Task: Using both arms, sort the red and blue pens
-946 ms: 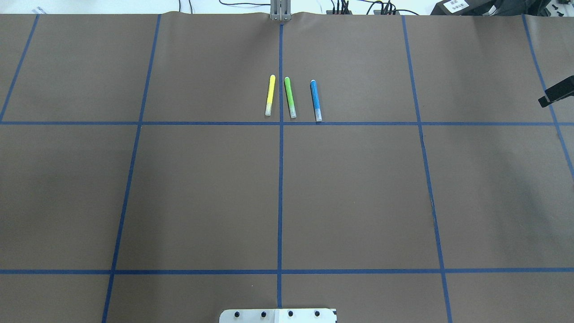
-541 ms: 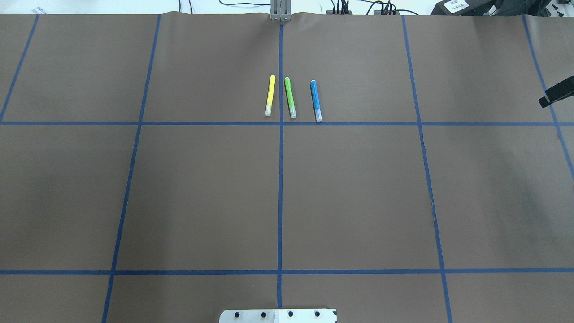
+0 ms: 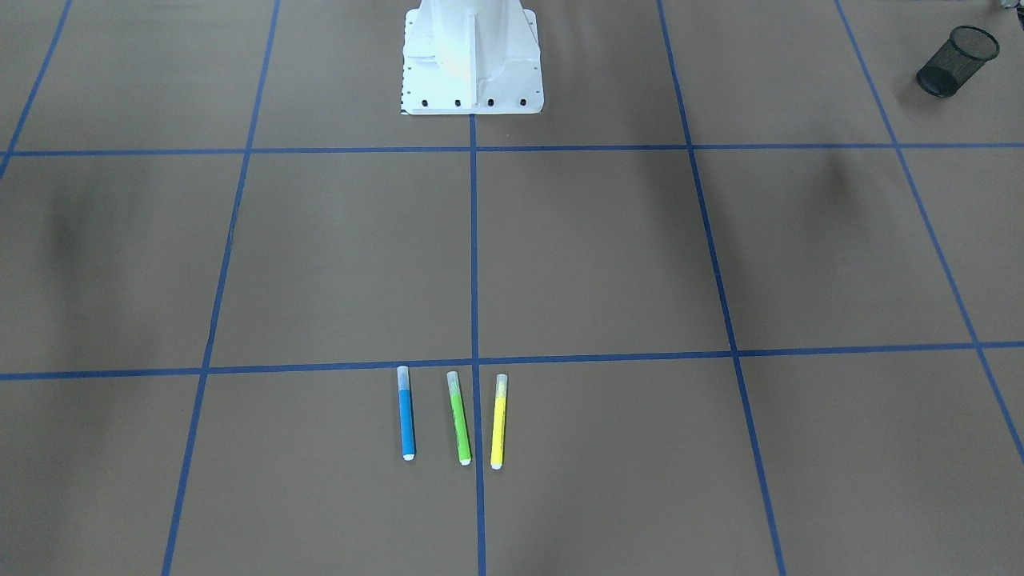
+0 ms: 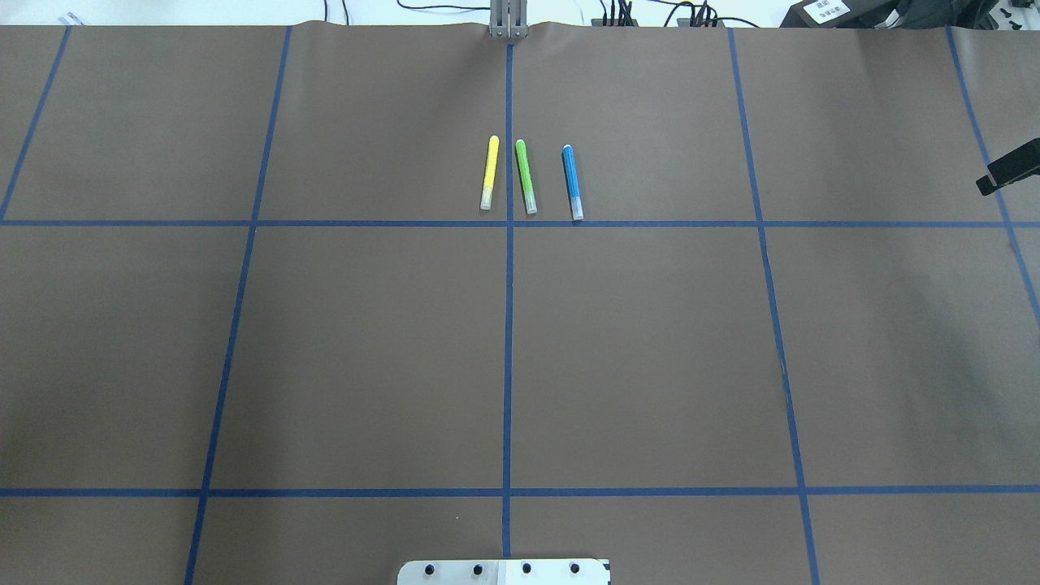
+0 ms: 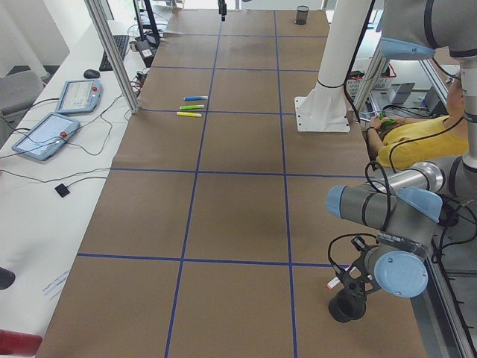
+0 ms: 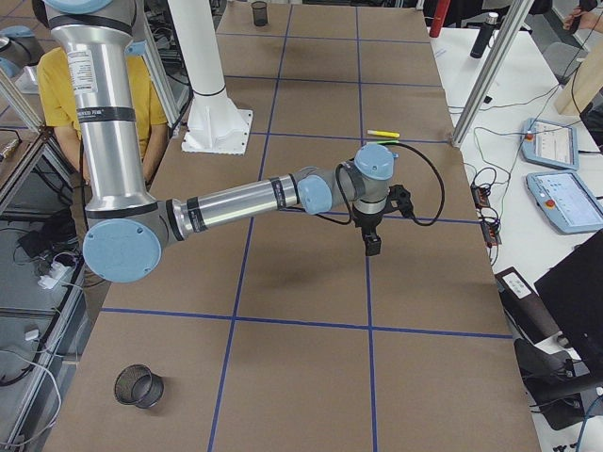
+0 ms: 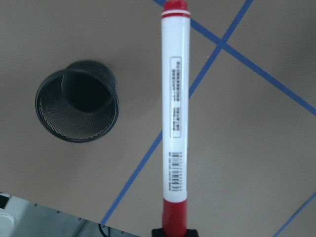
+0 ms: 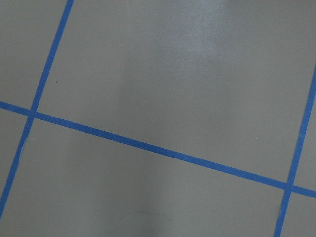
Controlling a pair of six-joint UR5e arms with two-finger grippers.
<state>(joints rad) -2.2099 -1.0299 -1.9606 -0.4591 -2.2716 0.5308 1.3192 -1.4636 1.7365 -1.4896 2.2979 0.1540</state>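
The red pen (image 7: 174,113), white-barrelled with red ends, sticks out sideways from my left gripper (image 7: 174,231), which is shut on one red end. It hovers just beside and above a black mesh cup (image 7: 77,101) at the table's near left corner; the exterior left view shows the same pen (image 5: 333,283) and cup (image 5: 344,308). The blue pen (image 4: 573,183) lies on the brown table beyond the centre, also visible from the front (image 3: 407,416). My right gripper (image 4: 1007,175) hangs over bare table at the right edge, far from the pens; whether it is open does not show.
A green marker (image 4: 526,176) and a yellow marker (image 4: 489,172) lie parallel to the left of the blue pen. A second mesh cup (image 6: 138,386) stands at the right end. A person in a yellow shirt (image 5: 410,138) sits behind the white pedestal (image 3: 472,56).
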